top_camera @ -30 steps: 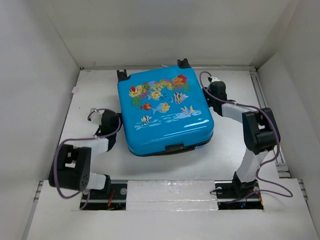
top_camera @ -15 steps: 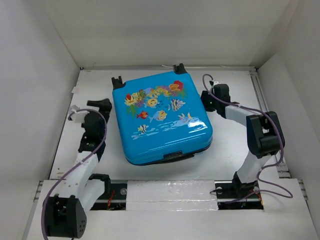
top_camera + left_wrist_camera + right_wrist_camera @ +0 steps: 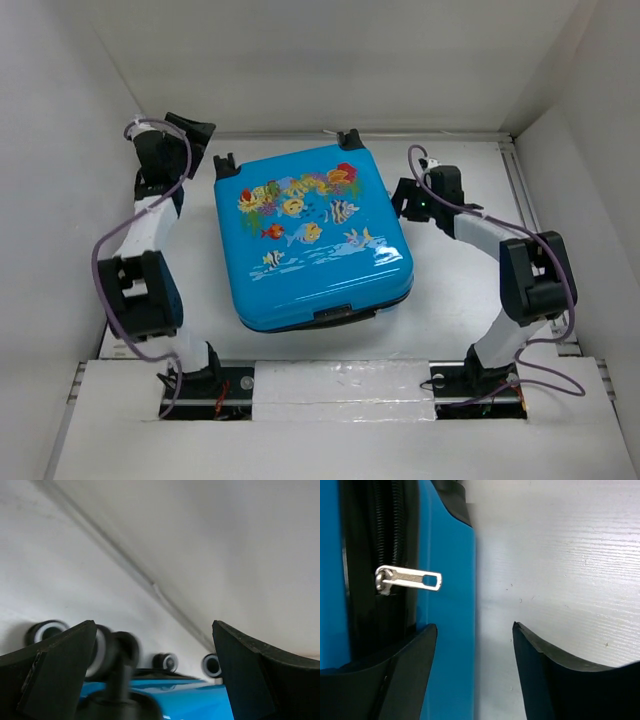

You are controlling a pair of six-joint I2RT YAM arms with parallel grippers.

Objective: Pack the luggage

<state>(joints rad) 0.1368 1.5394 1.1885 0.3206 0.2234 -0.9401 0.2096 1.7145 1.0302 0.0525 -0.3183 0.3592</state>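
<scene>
Across the top view: white counter point(image 3: 450, 310), and dead centre on it the luggage point(image 3: 310, 240), flat, fish print up, shells together, dark zip band showing along its lower edge. Looks nearly packed: lid down, likely only the zip left to run. Extent of closure not readable from these views.

Upper left of the frame: left hand point(image 3: 195, 128), clear of the case's corner, fingers point(image 3: 250, 675) spread wide, gripping nothing. Right of centre: right hand point(image 3: 403, 195) just beside the case's right edge, fingers point(image 3: 555, 680) parted, likewise gripping nothing.

Along the case's upper edge: black casters point(image 3: 224, 163), sticking out past the shell; touching the counter or not, can't tell. Smooth hard shell lying flat, so probably prone to sliding or pivoting under a sideways tug. Suggest bracing with the left hand against the upper-left corner before pulling.

Left side of the right wrist view: black zip track point(image 3: 385, 525) between the blue shells, metal pull tab point(image 3: 410, 578) lying across it, pointing right, free, above the left finger.

Line up on the tab first, pinch near the slotted end, close fully, check seating. Then drag along the track, low and parallel, never away from the shell. Slow down at the rounded corners: likely binding spots. Main risk: thin tab slipping out of the pads.
</scene>
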